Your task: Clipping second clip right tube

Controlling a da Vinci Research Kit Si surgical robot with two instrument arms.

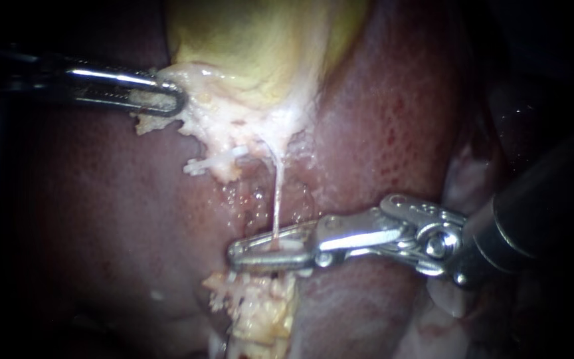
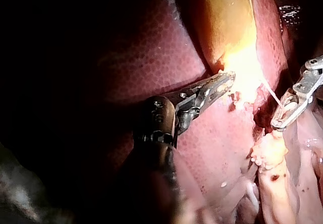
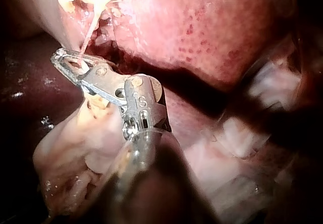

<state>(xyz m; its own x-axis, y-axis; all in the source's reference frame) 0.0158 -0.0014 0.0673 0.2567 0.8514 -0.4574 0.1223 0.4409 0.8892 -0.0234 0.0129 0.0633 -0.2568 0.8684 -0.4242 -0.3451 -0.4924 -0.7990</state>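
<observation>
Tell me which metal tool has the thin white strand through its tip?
The right instrument, entering from the right, straddles the tube; the left instrument grips pale tissue beside the gallbladder.

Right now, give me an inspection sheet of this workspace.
Surface: liver, dark red, lying under everything.
Job's things: thin pale tube runs straight down from the gallbladder; white clip sits on the tissue beside it.
Clutter: fatty shreds below the tube's lower end.
Instruments: left instrument, pincer shut on the tissue fringe at the gallbladder's edge; right instrument, pincer shut around the tube.
Cables: nothing seen.
Surroundings: dark, nothing seen.
</observation>
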